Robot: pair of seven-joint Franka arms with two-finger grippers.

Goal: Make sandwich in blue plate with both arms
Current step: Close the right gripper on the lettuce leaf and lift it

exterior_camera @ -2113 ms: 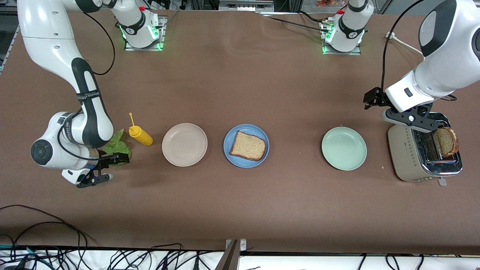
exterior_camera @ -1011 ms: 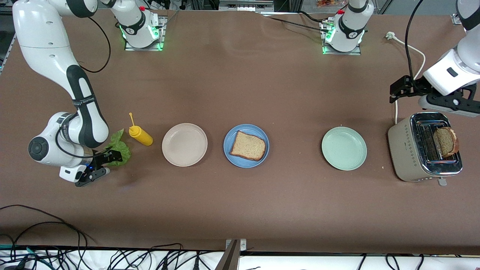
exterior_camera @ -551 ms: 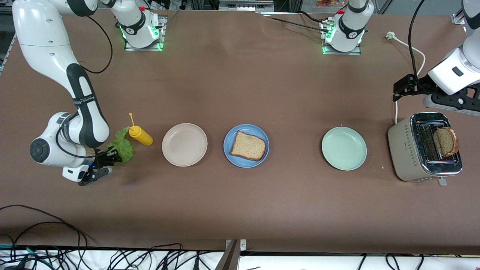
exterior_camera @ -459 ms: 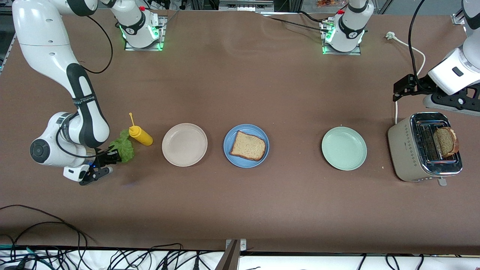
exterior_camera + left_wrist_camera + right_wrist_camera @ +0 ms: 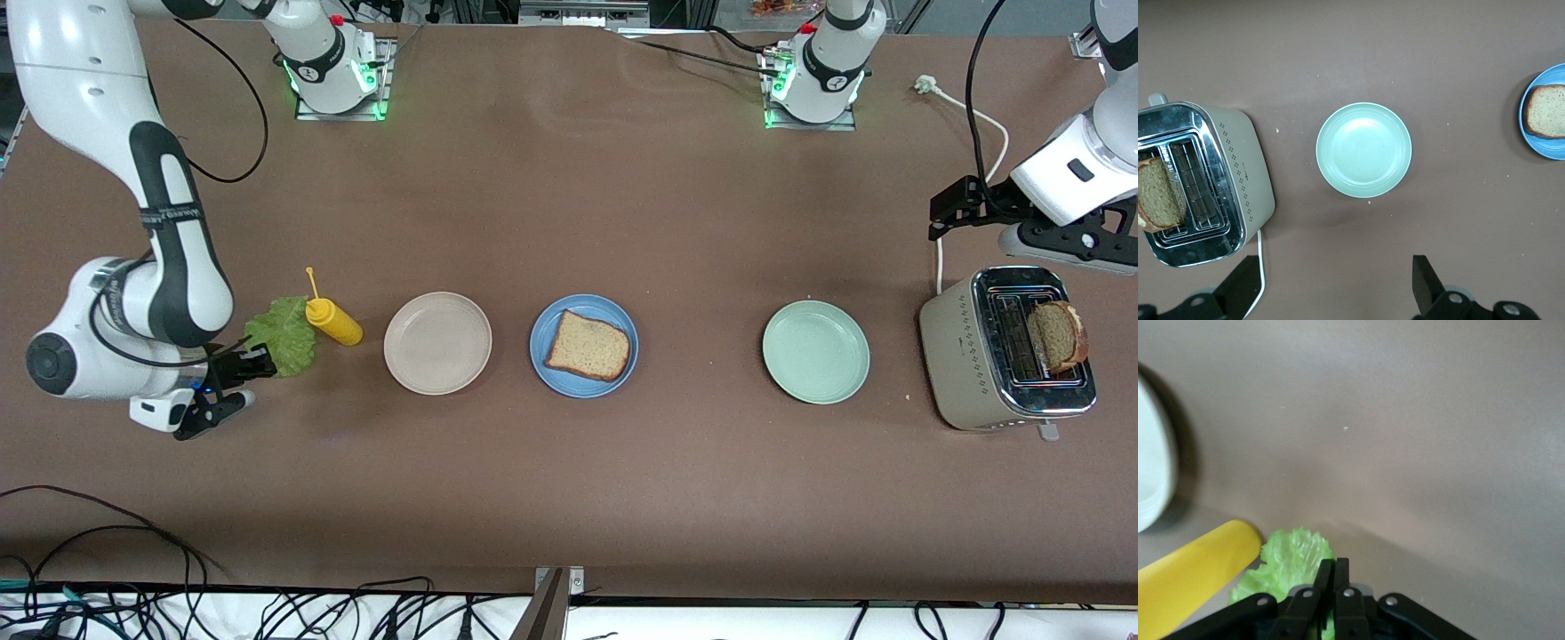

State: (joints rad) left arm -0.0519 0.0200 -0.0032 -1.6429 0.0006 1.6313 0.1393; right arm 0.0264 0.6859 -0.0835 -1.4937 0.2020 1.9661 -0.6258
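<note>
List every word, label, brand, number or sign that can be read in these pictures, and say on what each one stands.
Print on the black section of the right arm: lettering is there, too small and blurred to read.
Round marks on the two arm bases: too small to read.
Toaster: only a dotted pattern, no text.
Plates, bread, lettuce, yellow bottle: none.

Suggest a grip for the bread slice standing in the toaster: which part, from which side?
Take the bread slice in the toaster by its top crust, coming straight down from above. It stands on edge in the slot of the toaster, so only the upper part sticks out. The open left claw should probably straddle its two flat faces.
</note>
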